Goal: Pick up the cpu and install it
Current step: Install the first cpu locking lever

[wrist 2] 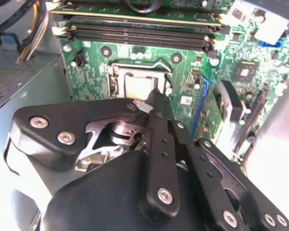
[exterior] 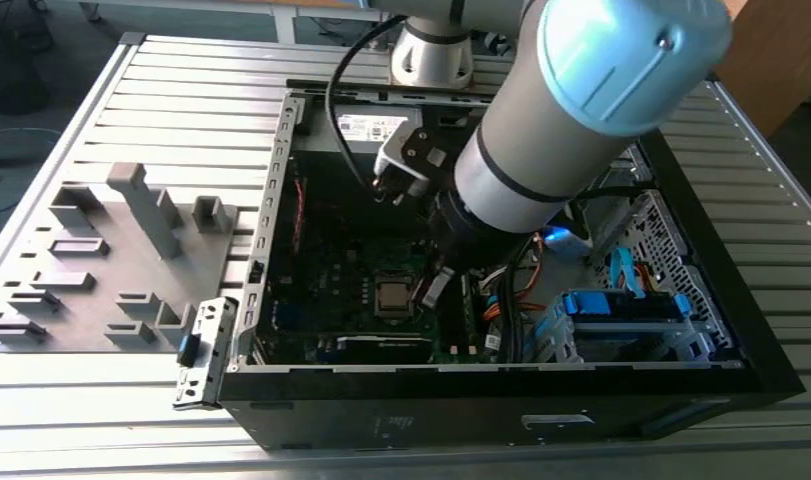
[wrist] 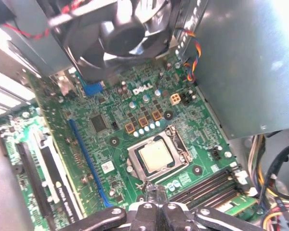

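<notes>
In the first wrist view the gripper [wrist: 154, 192] hangs just above the green motherboard [wrist: 111, 144], its black fingers drawn together to a narrow tip with nothing between them. Just beyond that tip the cpu [wrist: 156, 157] lies flat in the socket frame [wrist: 180, 147], a pale square of dull metal bounded by the frame's dark edges. In the second wrist view the same fingertips [wrist 2: 156, 103] overlap the near edge of the cpu [wrist 2: 137, 86]. Black memory slots [wrist 2: 135, 32] run along one side of the socket, and a round black fan [wrist: 118, 33] stands past it. In the exterior view the arm [exterior: 565, 120] reaches down into the open computer case [exterior: 512, 400], whose steel walls hem the board on all sides. On the exterior view's left a grey moulded fixture [exterior: 112, 260] rests on the ribbed aluminium table [exterior: 138, 420].
</notes>
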Robot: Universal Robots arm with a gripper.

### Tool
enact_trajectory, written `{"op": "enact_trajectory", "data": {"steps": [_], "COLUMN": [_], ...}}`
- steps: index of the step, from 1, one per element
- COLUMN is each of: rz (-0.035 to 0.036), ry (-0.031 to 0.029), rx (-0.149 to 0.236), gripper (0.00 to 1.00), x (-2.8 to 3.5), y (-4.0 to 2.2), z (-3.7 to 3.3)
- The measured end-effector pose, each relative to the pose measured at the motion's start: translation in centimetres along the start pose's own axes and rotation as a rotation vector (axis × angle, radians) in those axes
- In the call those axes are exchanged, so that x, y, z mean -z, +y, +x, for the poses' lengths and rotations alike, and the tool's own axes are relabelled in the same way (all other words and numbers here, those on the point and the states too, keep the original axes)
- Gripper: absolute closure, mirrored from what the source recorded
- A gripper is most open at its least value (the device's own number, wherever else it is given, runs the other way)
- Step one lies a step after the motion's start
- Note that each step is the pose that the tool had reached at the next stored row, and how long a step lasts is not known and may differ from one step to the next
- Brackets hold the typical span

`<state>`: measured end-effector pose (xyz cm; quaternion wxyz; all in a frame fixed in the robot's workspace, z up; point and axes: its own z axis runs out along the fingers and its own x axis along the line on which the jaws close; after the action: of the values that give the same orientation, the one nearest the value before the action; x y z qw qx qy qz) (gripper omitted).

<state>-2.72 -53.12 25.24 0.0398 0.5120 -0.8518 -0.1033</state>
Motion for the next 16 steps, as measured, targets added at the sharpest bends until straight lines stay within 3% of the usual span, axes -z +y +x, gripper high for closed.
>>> {"op": "enact_trajectory", "data": {"steps": [5, 10, 13, 16], "rz": [0.0012, 0.0021, 0.0031, 0.0031], "ry": [0.0021, 0.0038, 0.0056, 0.0056], "rx": [0.0, -0.001, -0.001, -0.001], "gripper": [0.88, 0.88, 0.88, 0.88], "x": [0.16, -0.05, -0.08, 0.79], "y": [0.06, 0.76, 0.94, 1.14], "z": [-0.05, -1.4, -1.76, -1.81]}}
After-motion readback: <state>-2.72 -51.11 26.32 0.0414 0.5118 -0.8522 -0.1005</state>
